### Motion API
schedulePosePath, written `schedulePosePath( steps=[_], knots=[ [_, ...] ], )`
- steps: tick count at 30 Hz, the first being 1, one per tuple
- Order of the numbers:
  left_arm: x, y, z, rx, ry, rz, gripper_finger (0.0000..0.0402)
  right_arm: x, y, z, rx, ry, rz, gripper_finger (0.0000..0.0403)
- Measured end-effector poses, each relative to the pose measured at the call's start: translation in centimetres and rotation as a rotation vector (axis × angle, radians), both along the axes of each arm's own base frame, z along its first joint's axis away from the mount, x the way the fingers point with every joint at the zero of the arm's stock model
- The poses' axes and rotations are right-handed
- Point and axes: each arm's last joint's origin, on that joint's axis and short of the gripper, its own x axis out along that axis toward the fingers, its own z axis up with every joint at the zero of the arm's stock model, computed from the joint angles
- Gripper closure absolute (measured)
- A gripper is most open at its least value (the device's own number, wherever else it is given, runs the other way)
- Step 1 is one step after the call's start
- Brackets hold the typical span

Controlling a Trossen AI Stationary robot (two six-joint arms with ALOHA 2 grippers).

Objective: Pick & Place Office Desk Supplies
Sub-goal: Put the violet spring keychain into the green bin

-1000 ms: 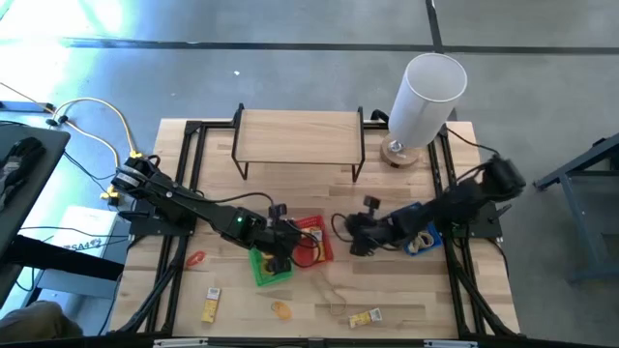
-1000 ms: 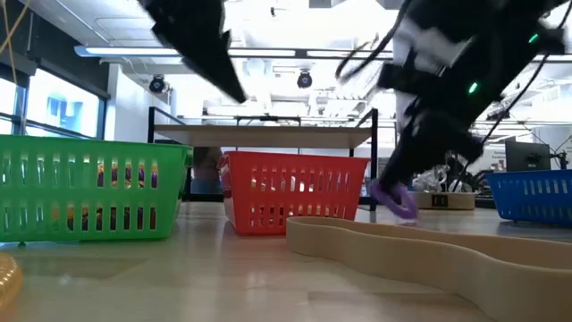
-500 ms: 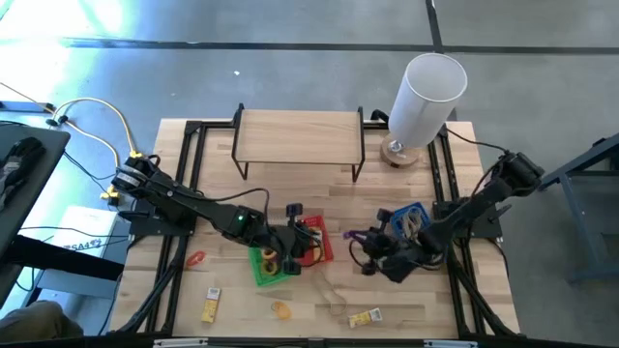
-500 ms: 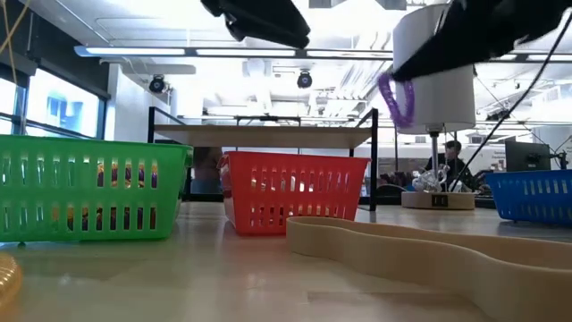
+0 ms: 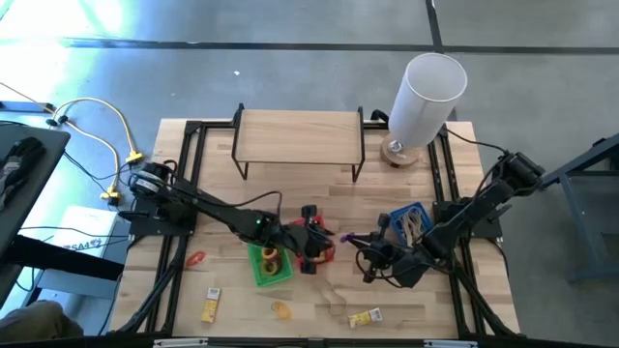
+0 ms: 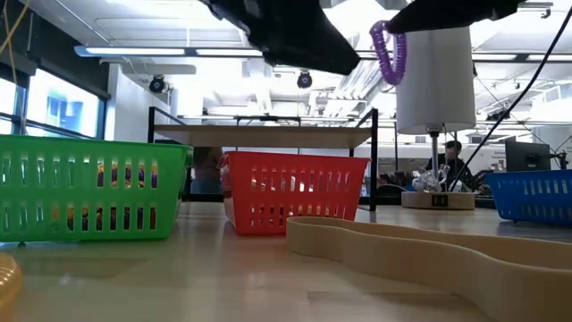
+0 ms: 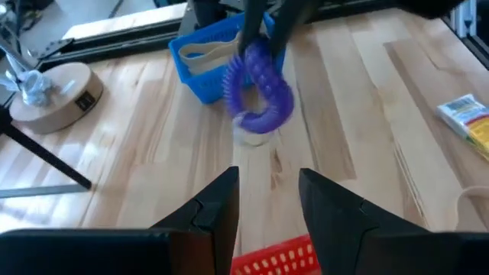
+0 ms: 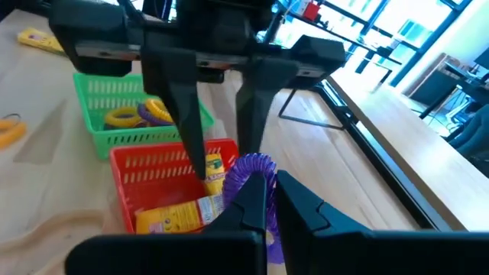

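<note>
Low view, nearest first: a broad tan rubber-band loop (image 6: 420, 253) sprawls across the lower right of the frame on the wooden table (image 6: 223, 286). Behind it stand the green basket (image 6: 89, 197) at left and the red basket (image 6: 290, 192) at centre, with the blue basket (image 6: 532, 195) at far right.

At the top of that frame the purple ring (image 6: 388, 51) hangs high in the air. In the high view it sits at centre frame, pinched in the right gripper (image 5: 350, 238), whose jaws are closed hard on it. The left gripper (image 5: 315, 243) faces it just beside, jaws about half apart and empty, fingers lined up towards the ring.

This looks like a handover, or else a carry to a basket. A handover next calls for the left jaws to straddle the ring before the right lets go.

The right wrist view shows yellow and purple rings (image 8: 141, 114) in the green basket, yellow packets (image 8: 179, 210) in the red. The left wrist view shows tan bands (image 7: 206, 52) in the blue.
</note>
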Motion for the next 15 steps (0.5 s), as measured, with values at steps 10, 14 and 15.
schedulePosePath(
  steps=[10,14,15],
  knots=[
    [1.0,0.0,-0.4,-0.037,-0.073,-0.015,0.0271,0.4,-0.3,-0.2,-0.003,0.007,-0.006,0.0399],
    [1.2,0.3,-0.2,-0.051,-0.09,-0.005,0.0271,0.5,-0.4,-0.2,0.009,0.014,0.008,0.0399],
    [1.2,0.2,-0.1,-0.058,-0.101,-0.003,0.0271,0.6,-0.5,-0.2,0.009,0.014,0.005,0.0399]
  ],
)
